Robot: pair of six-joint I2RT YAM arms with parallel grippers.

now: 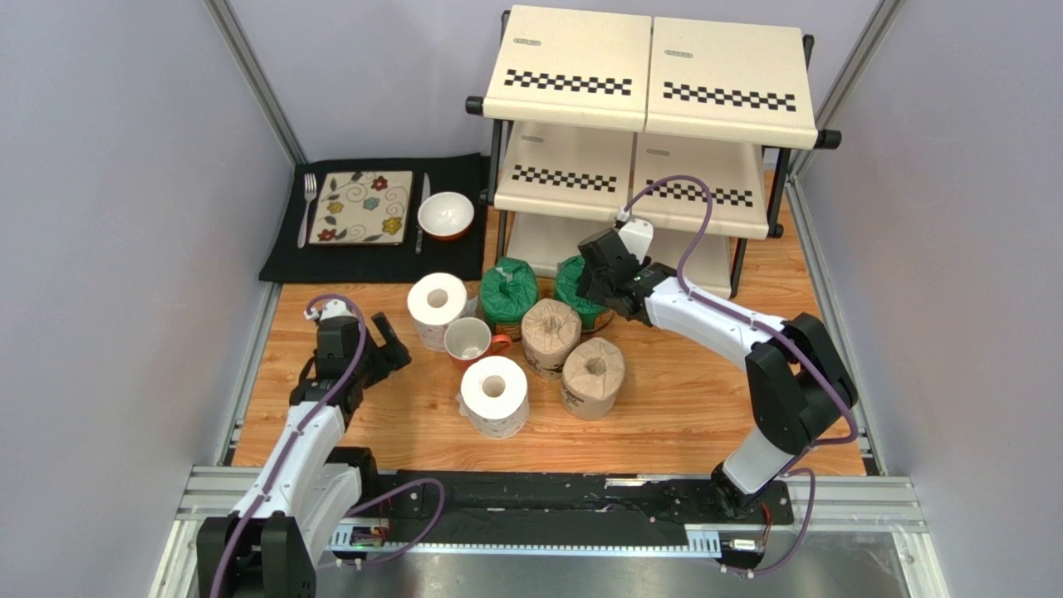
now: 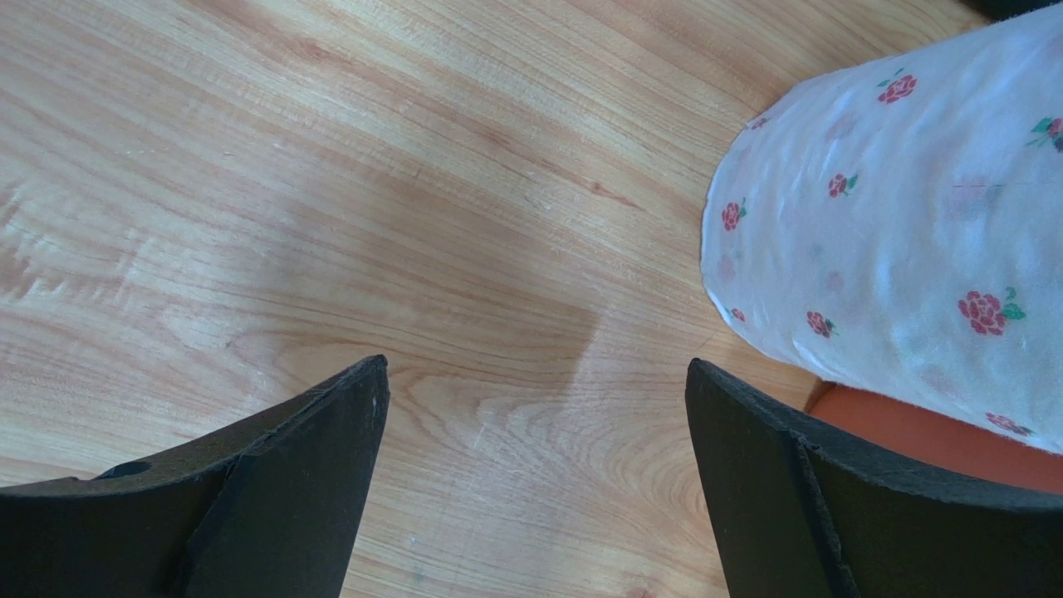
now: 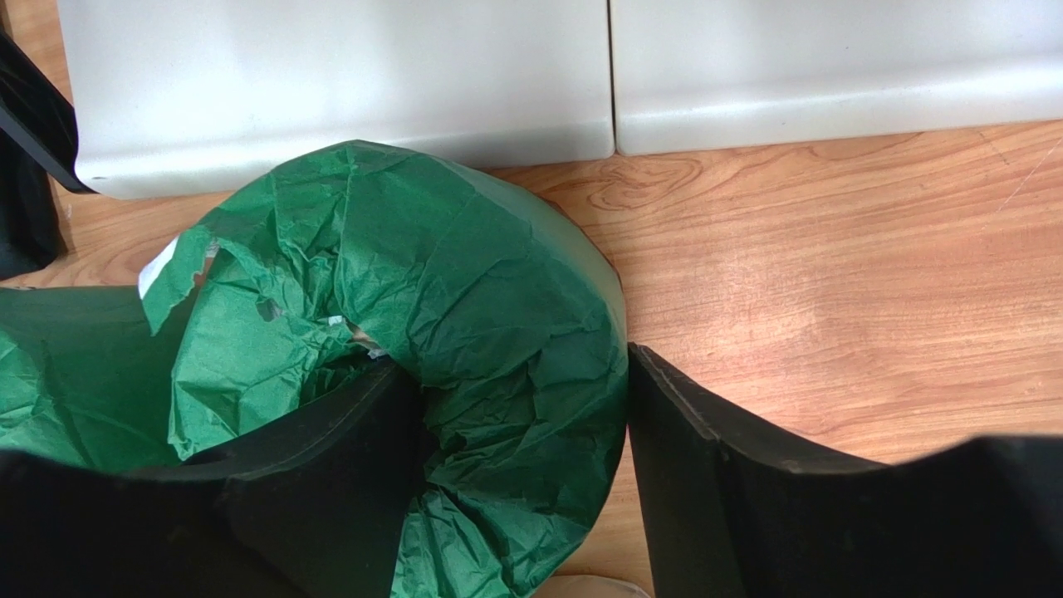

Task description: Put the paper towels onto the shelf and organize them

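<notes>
Six paper towels stand on the wooden table in front of the shelf (image 1: 649, 75): two white (image 1: 437, 299) (image 1: 494, 393), two tan (image 1: 550, 334) (image 1: 594, 374), two green (image 1: 509, 289) (image 1: 572, 294). My right gripper (image 1: 599, 282) is closing on the right green roll (image 3: 499, 287), one finger in its core and one against its outer wall (image 3: 518, 361). The roll still rests on the table by the shelf's bottom panels (image 3: 337, 87). My left gripper (image 1: 389, 343) is open and empty over bare wood (image 2: 537, 364), just left of a white roll with a red rose print (image 2: 898, 212).
A white-and-orange mug (image 1: 469, 336) stands among the rolls; an orange patch (image 2: 923, 436) shows beside my left gripper's right finger. A black placemat (image 1: 281, 256) at the back left carries a floral plate (image 1: 362, 207), cutlery and a small white bowl (image 1: 446, 214).
</notes>
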